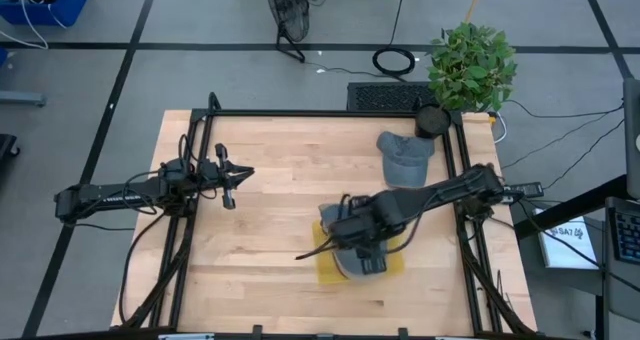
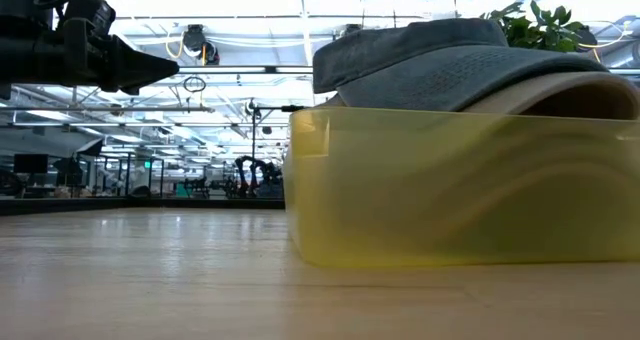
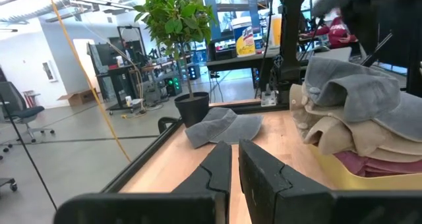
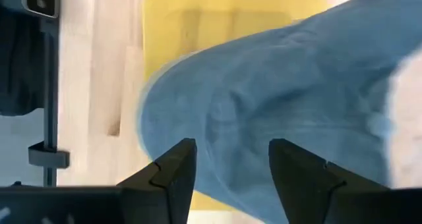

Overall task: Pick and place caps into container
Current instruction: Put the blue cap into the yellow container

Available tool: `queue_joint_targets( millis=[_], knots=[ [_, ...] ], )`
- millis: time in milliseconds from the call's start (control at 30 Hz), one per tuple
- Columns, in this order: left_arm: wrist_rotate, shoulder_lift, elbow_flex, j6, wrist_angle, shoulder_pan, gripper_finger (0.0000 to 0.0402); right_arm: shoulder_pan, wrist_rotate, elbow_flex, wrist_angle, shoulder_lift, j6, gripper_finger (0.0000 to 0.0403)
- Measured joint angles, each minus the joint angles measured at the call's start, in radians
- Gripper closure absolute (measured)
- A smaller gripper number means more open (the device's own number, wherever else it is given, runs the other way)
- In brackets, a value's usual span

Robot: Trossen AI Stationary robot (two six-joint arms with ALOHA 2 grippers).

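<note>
The right gripper (image 4: 227, 168) hangs just over the shallow yellow plastic tray (image 1: 327, 267) near the front of the wooden table (image 1: 270, 280), and its two dark fingers stand apart with nothing between them. Right under them lies a soft grey-blue fabric cap (image 4: 277, 99), the top one on a pile of caps in the tray. The step looks like moving away from this cap, so the arm would do well to lift straight up and not drag the soft cloth or tip the pile. The low view shows the pile standing higher than the tray's rim, which the high view hides under the arm. The left wrist view shows tan and maroon caps (image 3: 369, 155) under the grey one. Farther back, one more grey-blue cap (image 1: 404, 158) lies on the table near the black plant pot (image 1: 432, 120). The left gripper (image 1: 232, 176) waits over the table's left side, fingers close together and holding nothing.
</note>
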Motion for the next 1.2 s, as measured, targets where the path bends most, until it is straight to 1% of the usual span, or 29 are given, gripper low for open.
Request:
queue_joint_targets(
  millis=[33,100,133,233,267,367,433,533,667,700,767,867,967,1033,1100,1200],
  knots=[
    [0.000,0.000,0.000,0.000,0.000,0.000,0.0364,-0.001,0.012,0.000,-0.001,-0.024,-0.009,0.0229],
    [0.000,0.000,0.000,0.000,0.000,0.000,0.0364,-0.004,0.090,0.000,-0.001,-0.080,-0.038,0.0233],
    [0.000,0.000,0.000,0.000,0.000,0.000,0.0364,-0.005,0.150,0.000,0.000,-0.114,-0.050,0.0235],
    [0.000,0.000,0.000,0.000,0.000,0.000,0.0364,-0.015,0.382,0.000,-0.001,-0.220,-0.055,0.0243],
    [0.000,0.000,0.000,0.000,0.000,0.000,0.0364,-0.021,0.438,0.001,-0.006,-0.253,-0.050,0.0247],
    [0.000,0.000,0.000,0.000,0.000,0.000,0.0364,-0.050,0.548,0.002,-0.015,-0.338,-0.010,0.0263],
    [0.000,0.000,0.000,0.000,0.000,0.000,0.0364,-0.074,0.568,0.002,-0.054,-0.378,0.029,0.0278],
    [0.000,0.000,0.000,0.000,0.000,0.000,0.0364,-0.110,0.572,-0.002,-0.124,-0.415,0.067,0.0316],
    [0.000,0.000,0.000,0.000,-0.001,0.000,0.0364,-0.157,0.570,-0.104,-0.090,-0.483,0.044,0.0384],
    [0.000,0.000,0.000,0.000,-0.001,0.000,0.0364,-0.175,0.570,-0.140,-0.094,-0.501,0.039,0.0393],
    [0.000,0.000,0.000,0.000,-0.001,0.000,0.0364,-0.217,0.554,-0.231,-0.112,-0.540,0.043,0.0395],
    [0.000,0.000,0.000,0.000,-0.006,0.000,0.0364,-0.314,0.448,-0.405,-0.080,-0.608,0.047,0.0394],
    [0.000,0.000,0.000,0.000,-0.008,0.000,0.0364,-0.415,0.313,-0.593,0.055,-0.696,-0.004,0.0401],
    [0.000,0.000,0.000,0.000,-0.008,0.000,0.0364,-0.485,0.249,-0.707,0.166,-0.747,-0.052,0.0401],
    [0.000,0.000,0.000,0.000,-0.008,0.000,0.0364,-0.560,0.199,-0.814,0.253,-0.779,-0.100,0.0402],
    [0.000,0.000,0.000,0.006,-0.008,0.000,0.0364,-0.676,0.091,-0.966,0.357,-0.801,-0.189,0.0402]
  ],
)
